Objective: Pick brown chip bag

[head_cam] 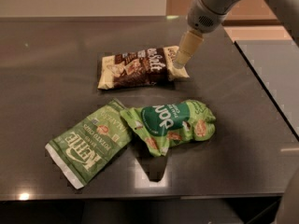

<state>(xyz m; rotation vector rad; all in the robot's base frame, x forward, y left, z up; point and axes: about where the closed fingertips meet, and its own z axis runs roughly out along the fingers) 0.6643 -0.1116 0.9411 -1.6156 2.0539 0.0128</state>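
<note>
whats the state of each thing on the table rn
brown chip bag: flat on the table, not lifted
tool: angled down at the brown chip bag's right end
Kettle chip bag: flat, lying diagonally
puffy green bag: puffed up, left end crumpled against the Kettle chip bag

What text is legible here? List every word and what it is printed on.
"KETTLE", "POTATO CHIPS": on the flat light-green bag.
"Salt": on the brown chip bag; the rest is blurred.
Round logo on the puffy green bag: upside down, unreadable.
No text on the gripper, over the brown bag's right end.
</note>
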